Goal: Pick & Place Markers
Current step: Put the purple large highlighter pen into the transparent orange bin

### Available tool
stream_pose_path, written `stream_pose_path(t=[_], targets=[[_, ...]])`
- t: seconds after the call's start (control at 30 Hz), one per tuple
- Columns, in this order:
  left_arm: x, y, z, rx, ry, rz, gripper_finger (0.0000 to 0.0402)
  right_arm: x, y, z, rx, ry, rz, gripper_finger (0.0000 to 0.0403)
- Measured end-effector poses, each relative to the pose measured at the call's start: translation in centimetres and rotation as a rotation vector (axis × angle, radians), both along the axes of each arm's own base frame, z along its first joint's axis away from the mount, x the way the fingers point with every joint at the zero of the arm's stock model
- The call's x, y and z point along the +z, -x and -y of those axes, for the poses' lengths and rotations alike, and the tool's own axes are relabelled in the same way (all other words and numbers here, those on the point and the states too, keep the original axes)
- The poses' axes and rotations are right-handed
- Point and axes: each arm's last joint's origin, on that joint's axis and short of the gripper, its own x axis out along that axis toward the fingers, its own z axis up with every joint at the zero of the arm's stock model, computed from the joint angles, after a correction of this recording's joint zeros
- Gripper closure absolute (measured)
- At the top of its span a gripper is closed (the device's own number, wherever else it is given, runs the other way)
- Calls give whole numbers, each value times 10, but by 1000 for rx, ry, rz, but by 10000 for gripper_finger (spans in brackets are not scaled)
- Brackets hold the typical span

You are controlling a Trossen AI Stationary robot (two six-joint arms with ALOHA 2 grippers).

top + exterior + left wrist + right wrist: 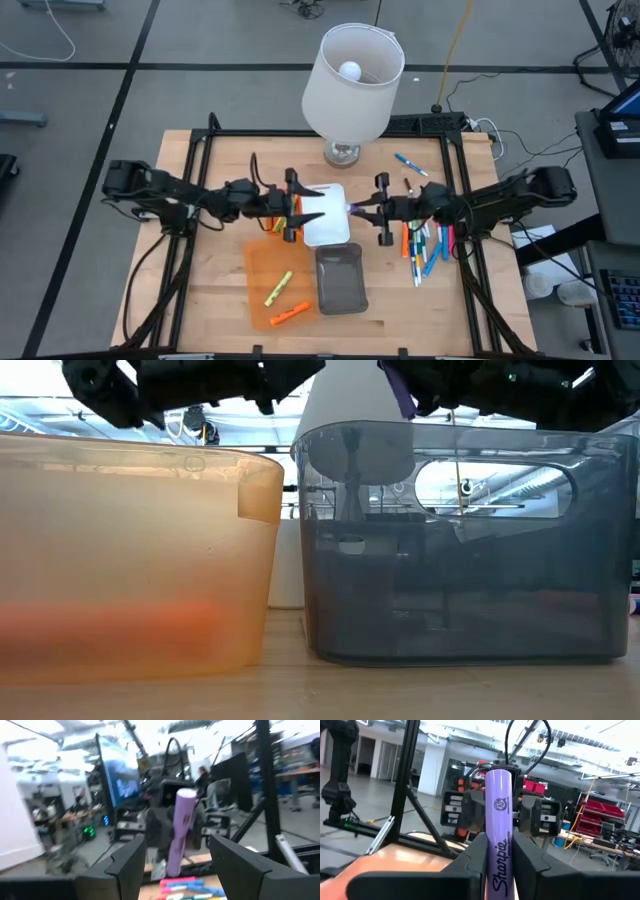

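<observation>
My right gripper (pixel 360 207) is shut on a purple marker (pixel 497 820) and holds it level over the right edge of the white tray (pixel 325 228). My left gripper (pixel 312 205) faces it from the table's left, open. Its fingers stop just short of the marker's free end (pixel 186 795) without touching it. More markers lie in a loose heap (pixel 425 245) on the table to the right. Two markers, a yellow-green one (pixel 278 288) and an orange one (pixel 290 314), lie in the orange tray (pixel 258 262). My right gripper pinches the purple marker's barrel (pixel 496 851) between its two fingers (pixel 470 857). The fingers lie along the marker, coming level from the table's right. The marker is lifted clear, and its free end (pixel 498 776) sticks out past the fingertips toward my left gripper.
A white lamp (pixel 352 80) stands at the table's far middle, just behind the grippers. The grey tray (pixel 340 278) sits beside the orange tray near the front edge. Orange markers (pixel 280 218) lie under my left gripper. A blue marker (pixel 410 163) lies alone near the far right.
</observation>
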Motion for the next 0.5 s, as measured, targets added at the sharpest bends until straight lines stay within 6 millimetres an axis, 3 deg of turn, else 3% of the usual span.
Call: stream_pose_path(t=[0.3, 0.5], targets=[[-17, -18, 1, -4, -28, -30, 198, -7, -6, 0, 2, -2, 28, 353], [-11, -22, 2, -20, -24, -9, 210, -12, -22, -1, -1, 9, 38, 353]])
